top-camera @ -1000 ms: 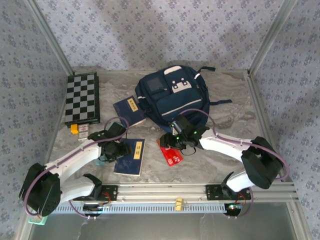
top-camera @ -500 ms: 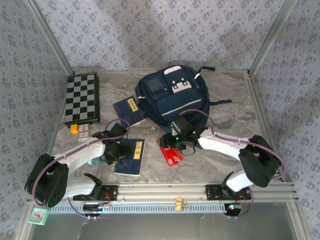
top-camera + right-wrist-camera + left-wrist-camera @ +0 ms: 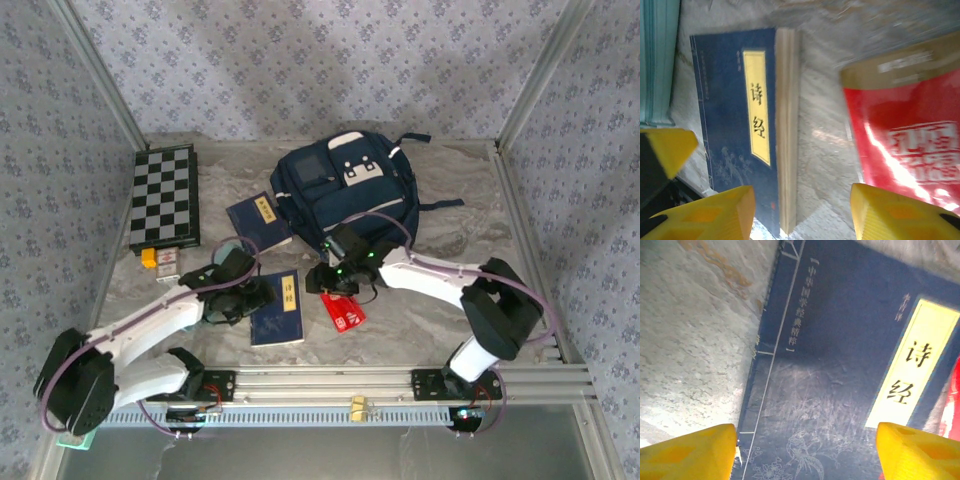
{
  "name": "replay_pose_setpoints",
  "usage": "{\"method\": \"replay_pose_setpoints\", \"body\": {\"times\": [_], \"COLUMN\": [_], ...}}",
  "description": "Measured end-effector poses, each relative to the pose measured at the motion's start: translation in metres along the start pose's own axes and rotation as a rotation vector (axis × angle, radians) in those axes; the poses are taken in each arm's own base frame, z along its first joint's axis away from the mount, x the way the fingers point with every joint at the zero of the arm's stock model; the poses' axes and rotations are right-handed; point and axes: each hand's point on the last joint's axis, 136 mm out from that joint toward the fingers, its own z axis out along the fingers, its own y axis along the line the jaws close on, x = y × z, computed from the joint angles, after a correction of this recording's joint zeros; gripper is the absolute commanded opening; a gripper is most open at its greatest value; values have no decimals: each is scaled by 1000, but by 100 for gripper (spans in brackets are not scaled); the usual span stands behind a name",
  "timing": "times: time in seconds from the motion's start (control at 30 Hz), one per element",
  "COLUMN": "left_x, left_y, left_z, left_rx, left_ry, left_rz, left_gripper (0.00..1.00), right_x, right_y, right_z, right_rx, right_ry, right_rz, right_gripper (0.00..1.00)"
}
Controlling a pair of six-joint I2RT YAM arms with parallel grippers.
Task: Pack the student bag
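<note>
The student bag (image 3: 345, 188), navy with white trim, lies at the back centre of the table. A dark blue book (image 3: 278, 308) with a yellow title label lies in front of it. My left gripper (image 3: 250, 296) is open right over the cover of this book (image 3: 840, 365), one yellow fingertip (image 3: 690, 452) at its spine edge and the other on the cover beside the label. My right gripper (image 3: 336, 279) is open and holds nothing. It hangs over bare table between the book's page edge (image 3: 787, 130) and a red packet (image 3: 910, 140).
A second blue book (image 3: 258, 220) lies against the bag's left side. A chessboard (image 3: 165, 195) lies at the back left, with a small yellow item (image 3: 150, 258) in front of it. The red packet (image 3: 343, 311) lies right of the near book. Metal frame posts stand along both table sides.
The near blue book has slid right toward the red packet and turned more upright, with my left gripper moving along over it. My right gripper has shifted left and slightly back.
</note>
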Motion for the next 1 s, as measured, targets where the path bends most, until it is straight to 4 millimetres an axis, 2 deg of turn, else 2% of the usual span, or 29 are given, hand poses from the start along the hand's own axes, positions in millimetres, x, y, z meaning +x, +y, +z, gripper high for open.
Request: {"method": "replay_pose_setpoints", "body": {"times": [0.2, 0.37, 0.6, 0.67, 1.0], "left_x": [9, 15, 22, 22, 24], "left_y": [24, 24, 26, 25, 29], "left_z": [2, 8, 21, 22, 26], "left_rx": [14, 13, -17, -16, -35], "left_ry": [12, 52, 115, 119, 128], "left_rz": [-49, -32, -6, 1, 22], "left_gripper": [61, 54, 46, 45, 39], "right_x": [13, 18, 21, 20, 11], "right_y": [21, 28, 24, 25, 57], "right_z": [27, 45, 63, 66, 58], "right_rx": [8, 22, 50, 55, 3], "right_ry": [64, 94, 123, 129, 114], "right_rz": [-18, -10, 8, 9, -23], "right_gripper": [46, 45, 47, 47, 47]}}
